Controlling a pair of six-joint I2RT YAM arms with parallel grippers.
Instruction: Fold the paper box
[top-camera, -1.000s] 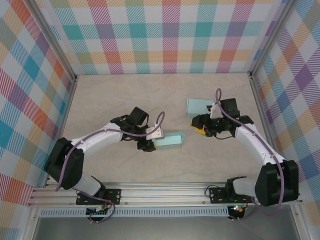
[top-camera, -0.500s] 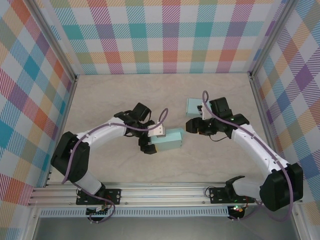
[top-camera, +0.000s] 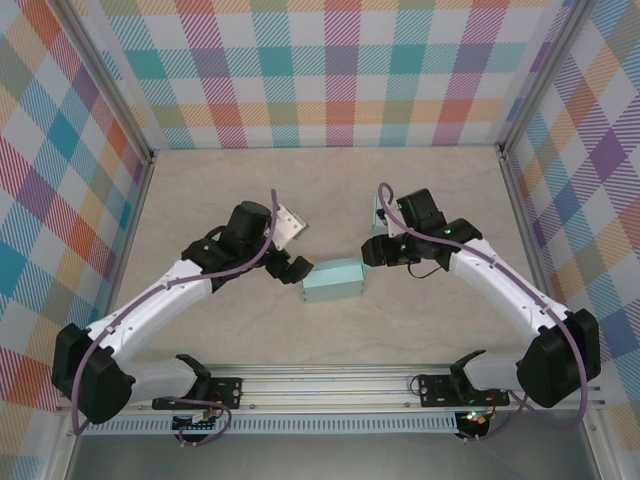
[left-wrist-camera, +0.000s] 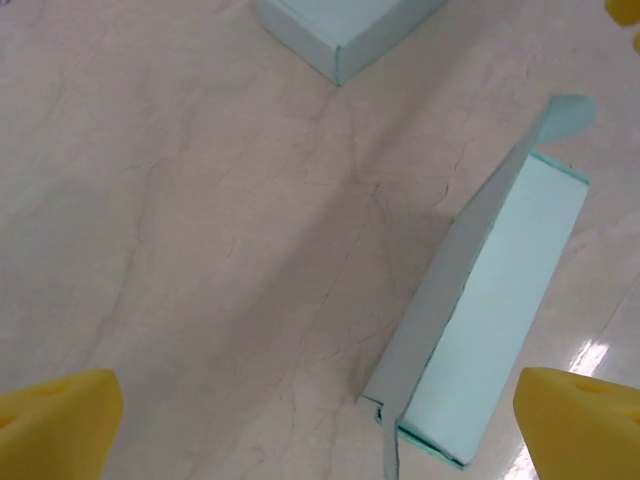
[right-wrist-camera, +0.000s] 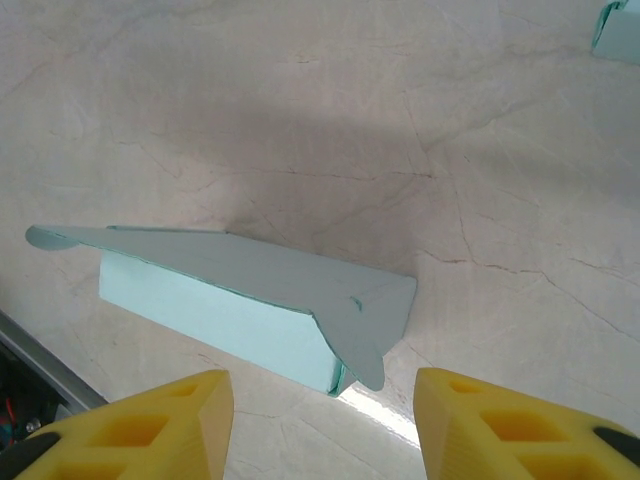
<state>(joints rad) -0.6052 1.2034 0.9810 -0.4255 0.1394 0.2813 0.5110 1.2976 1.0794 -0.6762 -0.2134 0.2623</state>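
Here the box (top-camera: 334, 279) lies untouched between fingers (right-wrist-camera: 470, 420).

The top external camera sits high above and behind the arm bases, looking steeply down toward the far edge of the beige marbled tabletop (top-camera: 220, 200), wide enough to take in all of it up to the multicoloured plaid walls (top-camera: 340, 70). Both wrist cameras look down on the tabletop from close by, the right one lower and less slanted. All three views share the pale blue folded paper box (top-camera: 334, 280) (left-wrist-camera: 490, 300) (right-wrist-camera: 230, 325) near the tabletop's middle, and a second pale blue flat box (top-camera: 377, 212) (left-wrist-camera: 340, 30) (right-wrist-camera: 622, 30) toward the far edge
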